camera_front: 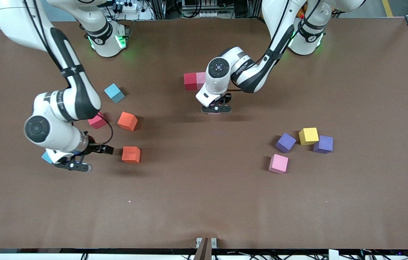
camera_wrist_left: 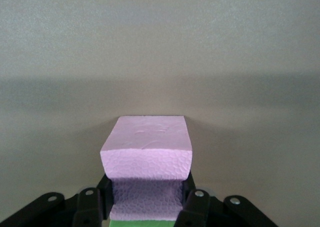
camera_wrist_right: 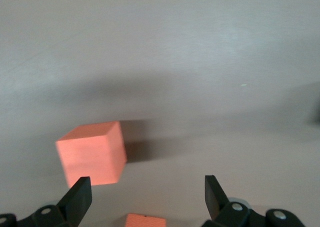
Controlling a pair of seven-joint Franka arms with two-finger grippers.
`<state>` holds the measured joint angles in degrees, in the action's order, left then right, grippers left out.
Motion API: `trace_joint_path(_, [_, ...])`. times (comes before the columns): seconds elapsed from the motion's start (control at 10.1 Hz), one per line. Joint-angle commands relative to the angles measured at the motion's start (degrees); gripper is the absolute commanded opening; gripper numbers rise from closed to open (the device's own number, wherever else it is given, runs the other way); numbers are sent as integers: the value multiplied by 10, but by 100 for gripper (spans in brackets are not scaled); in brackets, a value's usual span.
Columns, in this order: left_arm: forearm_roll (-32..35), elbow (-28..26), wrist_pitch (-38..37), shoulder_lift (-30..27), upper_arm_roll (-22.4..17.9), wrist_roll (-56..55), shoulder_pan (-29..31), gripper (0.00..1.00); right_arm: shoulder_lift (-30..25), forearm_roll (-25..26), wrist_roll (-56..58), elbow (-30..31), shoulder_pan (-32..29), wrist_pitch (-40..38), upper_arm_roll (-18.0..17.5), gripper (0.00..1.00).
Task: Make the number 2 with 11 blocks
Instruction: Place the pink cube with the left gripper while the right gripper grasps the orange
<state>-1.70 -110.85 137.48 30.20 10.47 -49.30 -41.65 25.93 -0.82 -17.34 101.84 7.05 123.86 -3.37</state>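
In left claw [camera_wrist_left: 145, 207], matte pink foam cube [camera_wrist_left: 147, 149]

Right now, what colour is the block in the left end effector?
Pink block, clearest in the left wrist view.

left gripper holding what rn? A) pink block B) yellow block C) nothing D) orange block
A: the left wrist view shows the left gripper shut on a pink block, while the yellow block sits on the table with the purple ones.
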Motion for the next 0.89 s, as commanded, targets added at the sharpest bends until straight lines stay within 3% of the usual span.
trace_joint_path(0.0, [18,-24,-17,-4,3,7,-1,46,11,0,4,4,24,14,-1,100])
trace_joint_path(0.1, [18,-24,-17,-4,3,5,-1,64,15,-1,4,8,34,15,-1,100])
trace_joint_path(0.2, [16,-19,-17,-4,3,-5,0,100,20,-1,0,16,47,26,-1,100])
trace_joint_path(0.4, [9,-1,-17,-7,3,-53,3,100,41,-1,-5,23,65,72,-1,100])
trace_joint_path(0.79, [10,0,-33,-68,-6,-51,49,100,60,6,9,16,64,100,-1,100])
